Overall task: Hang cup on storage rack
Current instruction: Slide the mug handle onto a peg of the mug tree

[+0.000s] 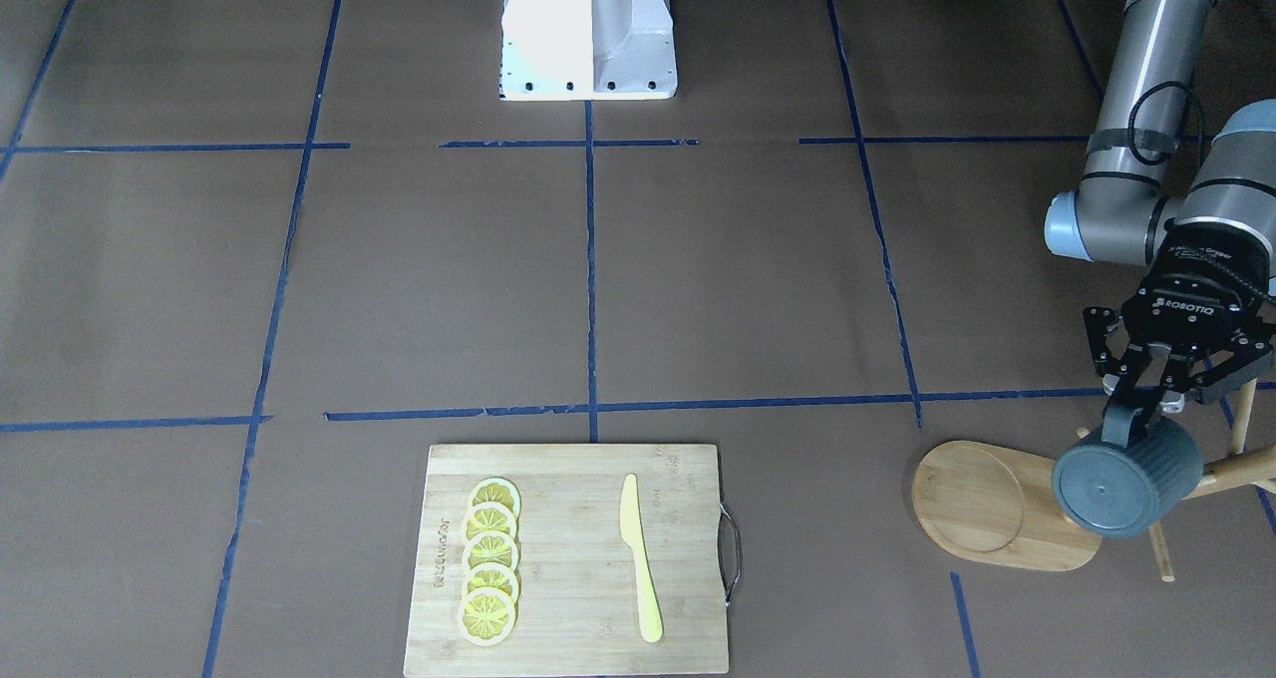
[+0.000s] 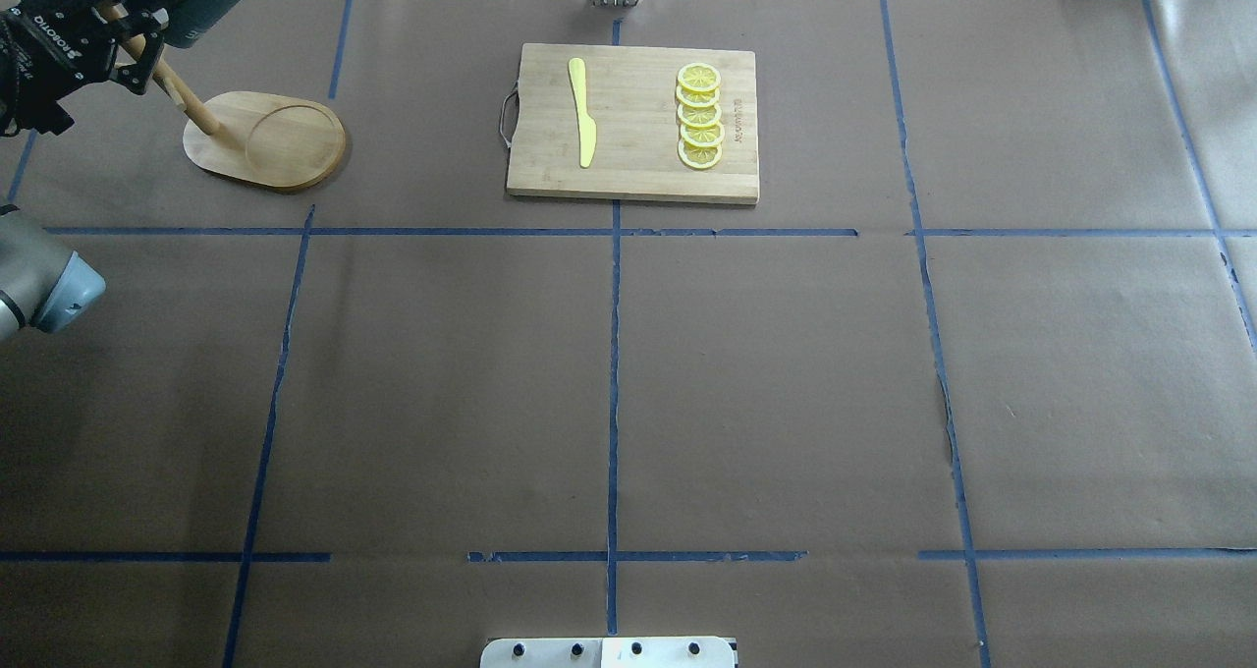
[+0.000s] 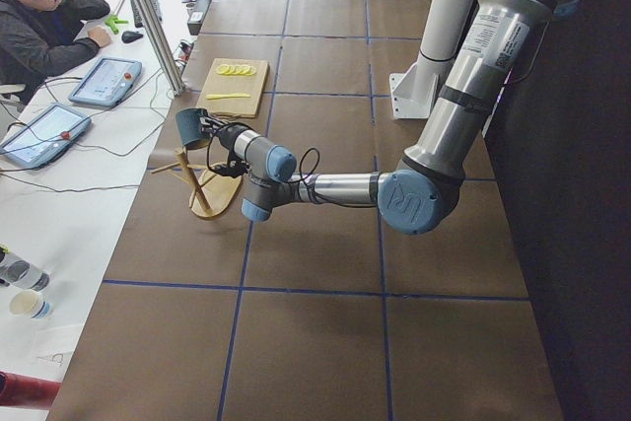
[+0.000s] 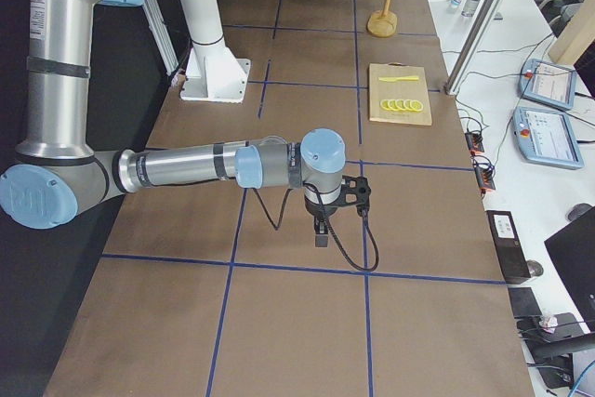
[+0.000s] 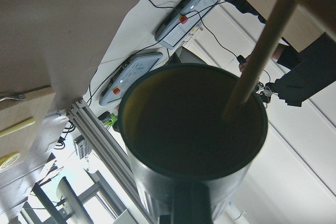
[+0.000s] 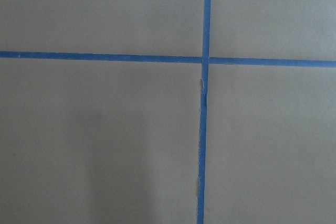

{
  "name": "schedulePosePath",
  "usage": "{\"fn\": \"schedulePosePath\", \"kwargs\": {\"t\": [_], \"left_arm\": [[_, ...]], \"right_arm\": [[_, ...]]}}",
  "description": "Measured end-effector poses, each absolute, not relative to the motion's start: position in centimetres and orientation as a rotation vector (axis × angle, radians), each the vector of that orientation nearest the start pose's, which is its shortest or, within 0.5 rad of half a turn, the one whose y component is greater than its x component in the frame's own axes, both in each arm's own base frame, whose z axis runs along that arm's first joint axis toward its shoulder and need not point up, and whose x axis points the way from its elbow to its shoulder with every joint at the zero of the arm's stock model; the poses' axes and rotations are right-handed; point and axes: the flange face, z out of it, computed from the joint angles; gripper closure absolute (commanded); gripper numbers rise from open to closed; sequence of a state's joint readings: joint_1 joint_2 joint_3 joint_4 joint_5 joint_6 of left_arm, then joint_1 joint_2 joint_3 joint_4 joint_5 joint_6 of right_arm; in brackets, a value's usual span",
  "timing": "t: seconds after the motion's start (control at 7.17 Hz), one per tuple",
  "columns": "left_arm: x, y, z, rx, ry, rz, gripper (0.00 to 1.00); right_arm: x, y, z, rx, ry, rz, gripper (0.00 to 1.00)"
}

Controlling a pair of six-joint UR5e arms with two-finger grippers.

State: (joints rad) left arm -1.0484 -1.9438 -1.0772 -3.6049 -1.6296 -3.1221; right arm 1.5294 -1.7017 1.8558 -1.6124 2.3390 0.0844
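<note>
Teal-grey cup (image 1: 1126,484) on its side at storage rack (image 1: 982,504), handle clenched by "ROBOTIQ"-marked left gripper (image 1: 1136,419); right gripper (image 4: 321,222): open, empty.

One cup (image 1: 1126,489), one rack (image 1: 972,504), one board (image 1: 578,568), one knife (image 1: 639,558), five lemon slices (image 1: 490,550).

A peg (image 5: 259,56) of the storage rack (image 1: 982,507) juts across the mouth of the cup (image 1: 1126,484).
</note>
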Motion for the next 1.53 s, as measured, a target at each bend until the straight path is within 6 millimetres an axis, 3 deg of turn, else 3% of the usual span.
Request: {"fn": "schedulePosePath", "kwargs": {"t": [0.42, 1.25, 1.39, 1.53], "left_arm": [[18.7, -57.9, 49.3, -0.628, 2.214, -1.572, 1.0], [18.5, -58.0, 50.6, -0.634, 2.193, -1.607, 0.91], [18.4, -58.0, 50.7, -0.632, 2.19, -1.611, 0.58], [18.4, -58.1, 51.0, -0.63, 2.185, -1.618, 0.01]], "right_arm": [[4.6, -44.2, 58.3, 0.059, -0.771, -0.003, 0.0], [4.6, -44.2, 58.4, 0.058, -0.771, -0.002, 0.0], [4.6, -44.2, 58.4, 0.058, -0.771, -0.002, 0.0], [4.6, -44.2, 58.4, 0.057, -0.771, -0.002, 0.0]]}}
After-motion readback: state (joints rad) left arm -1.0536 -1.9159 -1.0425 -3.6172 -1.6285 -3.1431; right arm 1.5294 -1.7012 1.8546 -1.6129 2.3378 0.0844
